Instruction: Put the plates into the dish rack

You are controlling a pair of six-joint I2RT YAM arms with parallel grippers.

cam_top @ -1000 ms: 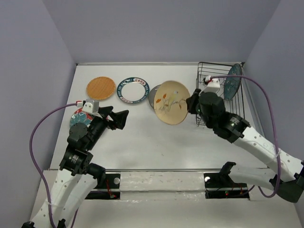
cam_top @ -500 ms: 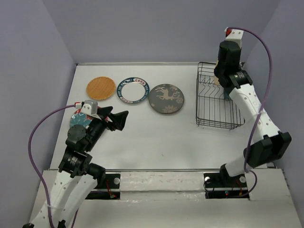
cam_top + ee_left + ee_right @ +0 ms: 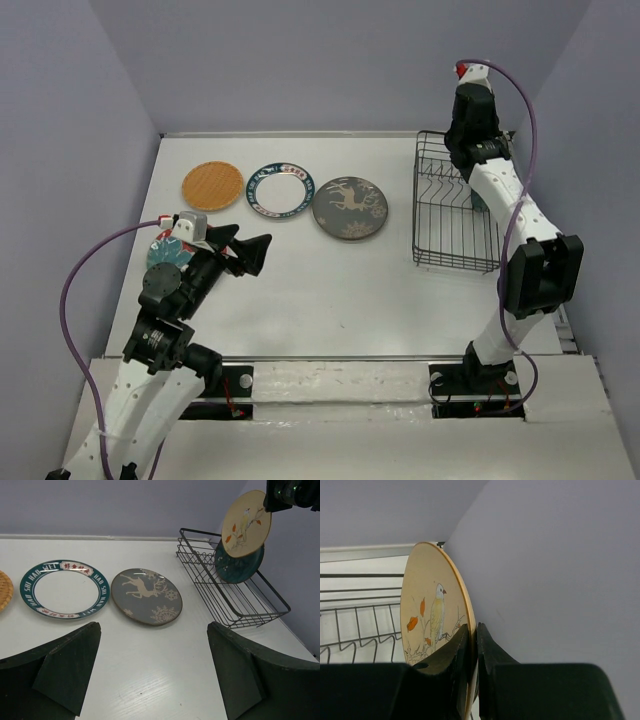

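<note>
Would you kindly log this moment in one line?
right pincer shut on cream plate, upright above dish rack | teal plate in rack | left pincer open, empty

This looks like a robot test lab. A white table (image 3: 300, 300) sits inside a small booth with plain purple-grey walls (image 3: 340, 60) on the left, right and far sides. A left arm (image 3: 160, 340) and a right arm (image 3: 510, 200), both robot arms, are fixed at the near edge by a white bar (image 3: 340, 385), and purple cables (image 3: 68, 300) loop from them. A black wire dish rack (image 3: 450, 240) stands at the far right, and an orange plate (image 3: 212, 185), a blue-rimmed plate (image 3: 280, 190) and a grey plate (image 3: 349, 208) lie in a neat row on the far side.
</note>
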